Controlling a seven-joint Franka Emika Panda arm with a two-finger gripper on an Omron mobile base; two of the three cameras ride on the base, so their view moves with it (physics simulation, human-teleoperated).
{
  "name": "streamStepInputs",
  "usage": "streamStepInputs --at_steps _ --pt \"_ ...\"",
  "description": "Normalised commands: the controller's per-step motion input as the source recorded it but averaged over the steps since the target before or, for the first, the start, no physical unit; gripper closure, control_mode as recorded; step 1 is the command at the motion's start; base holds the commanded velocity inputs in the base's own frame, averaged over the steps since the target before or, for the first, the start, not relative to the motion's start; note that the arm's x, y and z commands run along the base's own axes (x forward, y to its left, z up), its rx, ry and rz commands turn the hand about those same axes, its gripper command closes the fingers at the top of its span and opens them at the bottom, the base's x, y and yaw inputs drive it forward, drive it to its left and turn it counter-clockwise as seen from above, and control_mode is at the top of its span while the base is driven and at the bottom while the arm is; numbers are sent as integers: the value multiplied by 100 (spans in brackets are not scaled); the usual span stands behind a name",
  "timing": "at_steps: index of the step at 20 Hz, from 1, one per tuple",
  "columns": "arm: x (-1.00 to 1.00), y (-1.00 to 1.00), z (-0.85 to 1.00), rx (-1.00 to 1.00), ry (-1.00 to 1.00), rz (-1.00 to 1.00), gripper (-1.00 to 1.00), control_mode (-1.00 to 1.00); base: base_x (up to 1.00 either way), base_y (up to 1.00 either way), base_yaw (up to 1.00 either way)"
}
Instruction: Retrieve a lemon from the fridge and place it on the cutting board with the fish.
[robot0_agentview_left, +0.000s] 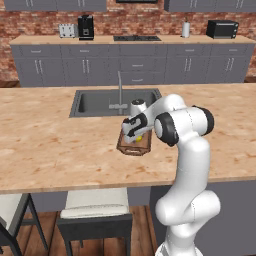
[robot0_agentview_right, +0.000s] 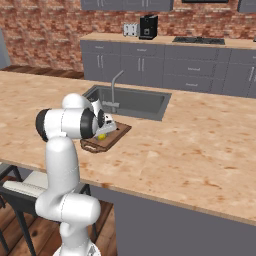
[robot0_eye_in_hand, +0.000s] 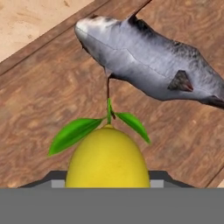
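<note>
In the hand view the yellow lemon (robot0_eye_in_hand: 107, 159), with its green leaves and stem, sits between the finger tips of my gripper (robot0_eye_in_hand: 107, 183). Just beyond it the grey-silvery fish (robot0_eye_in_hand: 148, 61) lies on the brown wooden cutting board (robot0_eye_in_hand: 48, 100). From the base views my gripper (robot0_agentview_left: 136, 135) (robot0_agentview_right: 103, 132) hangs low over the cutting board (robot0_agentview_left: 131, 148) (robot0_agentview_right: 118, 133) on the island counter, shut on the lemon (robot0_agentview_left: 139, 137) (robot0_agentview_right: 101, 136). The lemon is at or just above the board's surface. The fridge is out of view.
The sink (robot0_agentview_left: 97, 102) with its faucet (robot0_agentview_left: 120, 90) lies right behind the board. A stool (robot0_agentview_left: 95, 206) stands below the island's near edge. Along the brick back wall are a counter with a toaster (robot0_agentview_left: 66, 31), a coffee machine (robot0_agentview_left: 86, 27) and a microwave (robot0_agentview_left: 222, 29).
</note>
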Motion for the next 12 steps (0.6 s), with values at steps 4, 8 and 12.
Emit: streamStepInputs --at_steps 4,8,12 --pt "0 0 0 0 0 0 -100 -100 0 0 0" --pt "0 0 0 0 0 0 -100 -100 0 0 0" --pt "0 0 1 0 0 0 -100 -100 0 0 0"
